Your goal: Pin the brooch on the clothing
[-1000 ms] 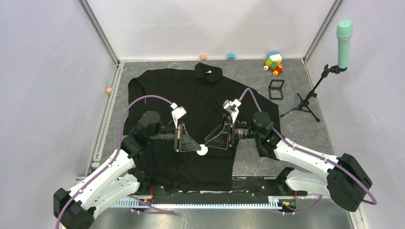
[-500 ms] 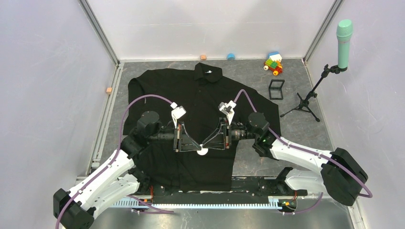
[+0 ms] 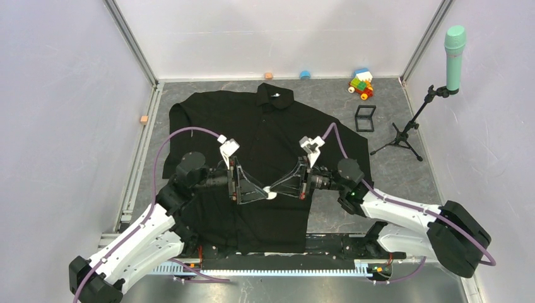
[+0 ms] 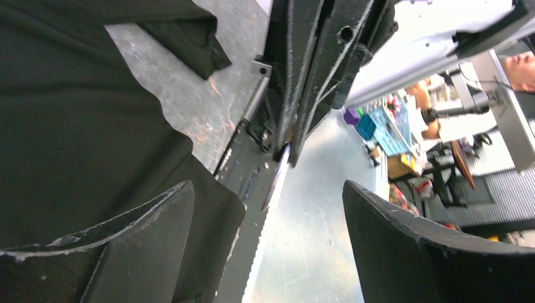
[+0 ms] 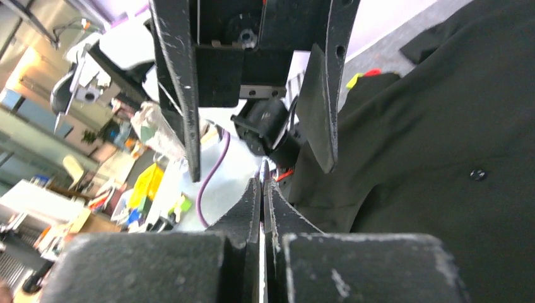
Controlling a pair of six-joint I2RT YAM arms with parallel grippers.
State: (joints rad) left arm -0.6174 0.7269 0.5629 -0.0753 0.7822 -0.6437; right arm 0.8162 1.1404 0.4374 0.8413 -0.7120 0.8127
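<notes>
Grey tabletop inside white walls; the clothing, a black collared shirt, lies flat, collar toward the far wall, white label inside the collar. Both arms reach over the shirt's lower front and meet tip to tip. Right tool: fingers pressed together, pinching the brooch, which the left wrist view shows edge-on as a thin pale sliver. Left tool: fingers spread wide, one on each side of the right tool's tips, not touching the brooch. Brooch sits above the shirt front near the button line, toward the hem; it is held well clear of the cloth. Right of the shirt: black square frame box, just off the sleeve; microphone stand beyond it. Past the collar: toy blocks.
</notes>
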